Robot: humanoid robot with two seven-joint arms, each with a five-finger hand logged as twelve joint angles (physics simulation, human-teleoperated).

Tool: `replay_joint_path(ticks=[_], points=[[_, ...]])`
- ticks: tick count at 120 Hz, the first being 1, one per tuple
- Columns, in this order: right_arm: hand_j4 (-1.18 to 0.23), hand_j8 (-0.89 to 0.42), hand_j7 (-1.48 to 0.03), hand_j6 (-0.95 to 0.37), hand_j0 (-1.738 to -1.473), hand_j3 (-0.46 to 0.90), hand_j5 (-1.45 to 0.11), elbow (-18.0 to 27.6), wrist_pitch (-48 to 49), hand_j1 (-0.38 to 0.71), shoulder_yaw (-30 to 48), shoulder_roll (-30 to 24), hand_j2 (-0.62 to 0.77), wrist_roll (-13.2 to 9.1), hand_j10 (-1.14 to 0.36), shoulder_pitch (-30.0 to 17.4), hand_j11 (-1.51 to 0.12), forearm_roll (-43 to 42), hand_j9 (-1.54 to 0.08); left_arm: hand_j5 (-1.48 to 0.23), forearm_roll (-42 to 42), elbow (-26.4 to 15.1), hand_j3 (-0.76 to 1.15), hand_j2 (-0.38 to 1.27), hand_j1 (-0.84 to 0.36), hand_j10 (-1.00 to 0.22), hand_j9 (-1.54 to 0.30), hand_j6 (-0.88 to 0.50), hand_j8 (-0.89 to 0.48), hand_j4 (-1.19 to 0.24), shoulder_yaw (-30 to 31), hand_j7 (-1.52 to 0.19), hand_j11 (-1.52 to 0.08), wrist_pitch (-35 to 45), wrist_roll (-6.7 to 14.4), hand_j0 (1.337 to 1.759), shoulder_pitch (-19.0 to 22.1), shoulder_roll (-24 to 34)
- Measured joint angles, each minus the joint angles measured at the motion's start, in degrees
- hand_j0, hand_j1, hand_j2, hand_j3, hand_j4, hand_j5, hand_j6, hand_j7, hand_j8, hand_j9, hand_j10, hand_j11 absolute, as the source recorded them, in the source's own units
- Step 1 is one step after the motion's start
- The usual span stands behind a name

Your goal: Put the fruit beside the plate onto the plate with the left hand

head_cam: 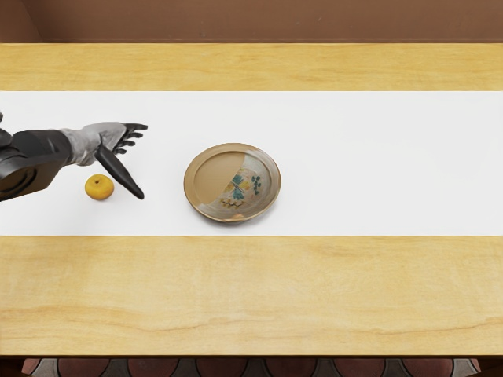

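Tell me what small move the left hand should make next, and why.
Probably lower the left hand onto the orange fruit and close around it. The hand is open, holding nothing, just above the fruit in the picture, and the fruit lies on the white runner left of the plate.

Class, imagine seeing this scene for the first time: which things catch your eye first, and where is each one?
The brown plate with a painted pattern stands out near the middle of the white runner. To its left lies a small orange fruit, apart from the plate. The robot's left hand reaches in from the left edge, fingers spread, right by the fruit and holding nothing.
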Motion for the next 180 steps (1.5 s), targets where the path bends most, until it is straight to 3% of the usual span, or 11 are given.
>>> replay_joint_path(ticks=[19, 46, 103, 180], points=[[-0.02, -0.02, -0.02, -0.02, -1.658, 0.0, -0.02, 0.01, 0.0, -0.33, 0.0, 0.0, 0.0, 0.0, -0.02, 0.0, -0.02, 0.0, -0.02, -0.01, -0.46, -2.92, 0.0, 0.0, 0.34, -0.01, -0.01, -0.01, -0.01, -0.01, 5.57, -0.01, -0.01, 7.41, -0.09, 1.658, -0.2, -0.2], [-0.02, -0.02, -0.02, -0.02, -1.658, 0.0, -0.02, 0.02, -0.01, -0.33, 0.01, 0.0, 0.0, 0.0, -0.02, -0.01, -0.02, 0.0, -0.02, -0.03, -0.74, -3.55, 0.0, 0.01, 0.32, -0.02, -0.03, -0.02, -0.02, -0.02, 7.26, -0.03, -0.03, 16.85, 0.12, 1.658, -0.29, -0.49], [-0.02, -0.02, -0.02, -0.02, -1.658, 0.0, -0.02, -0.01, 0.01, -0.33, 0.0, 0.0, 0.0, 0.0, -0.02, -0.01, -0.02, 0.0, -0.02, -0.31, -0.05, -2.84, 0.0, 0.05, 0.07, -0.24, -0.31, -0.24, -0.24, -0.24, 7.53, -0.31, -0.31, 21.74, 0.17, 1.658, 0.46, -2.91], [-0.02, -0.02, -0.02, -0.02, -1.658, 0.0, -0.02, -0.01, 0.0, -0.33, 0.0, 0.0, 0.0, 0.0, -0.02, -0.01, -0.02, 0.0, -0.02, -0.39, 0.21, -2.45, 0.0, 0.06, -0.01, -0.3, -0.39, -0.3, -0.3, -0.3, 7.95, -0.39, -0.39, 24.41, 0.21, 1.658, 1.9, -1.31]])
